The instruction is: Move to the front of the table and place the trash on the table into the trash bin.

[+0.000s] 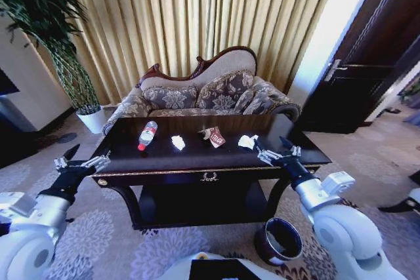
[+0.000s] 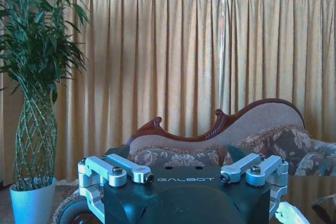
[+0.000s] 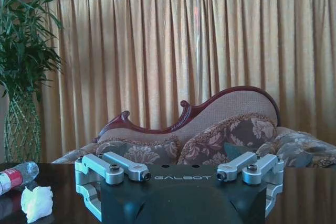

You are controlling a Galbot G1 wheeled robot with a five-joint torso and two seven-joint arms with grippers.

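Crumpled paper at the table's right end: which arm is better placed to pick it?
Probably right. The right tool sits open above the table edge, just beside that crumpled paper. The left tool hangs off the table's left corner, nearer the bottle.

On your table, the bottle lies toward the left edge, then paper, wrapper and more paper rightward. The trash bin sits on the floor before the table's front right corner. The sofa stands behind the table.
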